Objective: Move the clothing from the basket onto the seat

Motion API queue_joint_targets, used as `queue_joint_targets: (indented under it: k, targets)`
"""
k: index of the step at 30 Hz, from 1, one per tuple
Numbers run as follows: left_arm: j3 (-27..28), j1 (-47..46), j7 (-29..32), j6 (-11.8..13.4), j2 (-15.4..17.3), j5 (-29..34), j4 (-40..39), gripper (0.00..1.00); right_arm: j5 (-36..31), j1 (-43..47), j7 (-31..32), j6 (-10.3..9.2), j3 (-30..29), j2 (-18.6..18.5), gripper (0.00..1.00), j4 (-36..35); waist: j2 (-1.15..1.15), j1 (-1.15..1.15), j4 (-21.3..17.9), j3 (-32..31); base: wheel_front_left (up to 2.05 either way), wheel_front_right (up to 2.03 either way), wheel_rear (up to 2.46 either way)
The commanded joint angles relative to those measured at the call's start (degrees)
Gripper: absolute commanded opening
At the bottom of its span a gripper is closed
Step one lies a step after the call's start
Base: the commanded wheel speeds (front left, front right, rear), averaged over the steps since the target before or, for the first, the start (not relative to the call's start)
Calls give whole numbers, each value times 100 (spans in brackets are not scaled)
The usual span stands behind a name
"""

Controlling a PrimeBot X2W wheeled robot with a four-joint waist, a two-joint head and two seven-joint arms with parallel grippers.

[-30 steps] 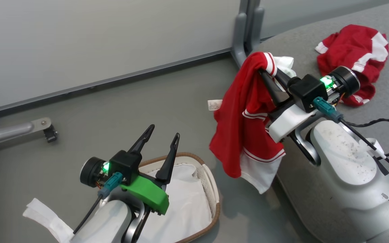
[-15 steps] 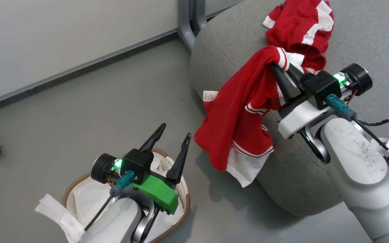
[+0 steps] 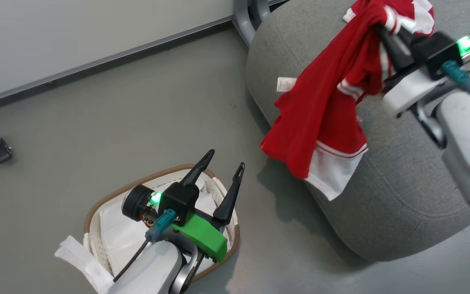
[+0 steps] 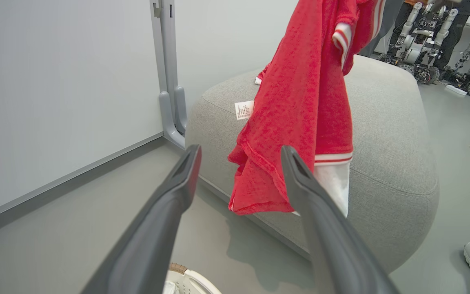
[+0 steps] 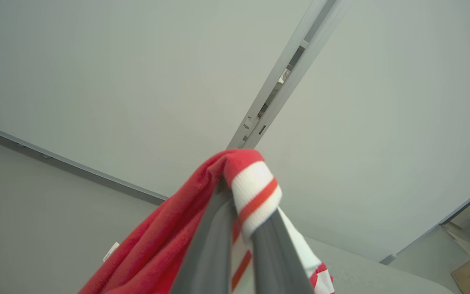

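Right gripper [image 3: 382,29] pinches clothing [image 3: 320,114] by cuff | left gripper [image 3: 225,158] wide, empty, above basket [image 3: 96,204] | bring hanging hem fully over seat [image 3: 402,183] before release.

The basket [image 3: 94,203] sat on the floor [image 3: 96,114] at the lower left of the head view, with the left gripper [image 3: 226,158] above its liner [image 3: 116,228]. The seat [image 3: 402,183] stood to the basket's right, apart from it, with a rounded corner facing it. The clothing [image 3: 324,106] hung pinched in the right gripper [image 3: 384,28] above the seat's left edge and trailed down in front of its side. The wall [image 3: 76,32] ran behind both.
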Motion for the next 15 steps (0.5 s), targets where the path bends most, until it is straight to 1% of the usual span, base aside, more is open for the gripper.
queue_joint_targets:
  k: [1, 6, 9, 11, 15]
  targets:
    - [4, 51, -17, 14, 56, 38, -32, 100, 42, -391, 34, -8, -83, -203, 0, 45, 0, 0, 196, 102, 0, 0, 0]
    - [-55, -8, -15, 28, 98, 140, -97, 100, 98, -1517, 358, -8, -313, -912, 0, 222, 0, 0, 453, 301, 0, 0, 0]
    - [-102, -108, 9, 30, 130, 229, -161, 100, 163, -2228, 604, -8, -465, -1412, 0, 324, 0, 0, 633, 486, 0, 0, 0]
    - [-132, -182, 42, 35, 148, 279, -219, 100, 110, -2591, 741, -8, -551, -1725, 0, 414, 0, 0, 755, 634, 0, 0, 0]
    - [-160, -264, 107, 45, 228, 336, -284, 100, -26, -3070, 945, -8, -739, -2231, 0, 641, 0, 0, 945, 941, 0, 0, 0]
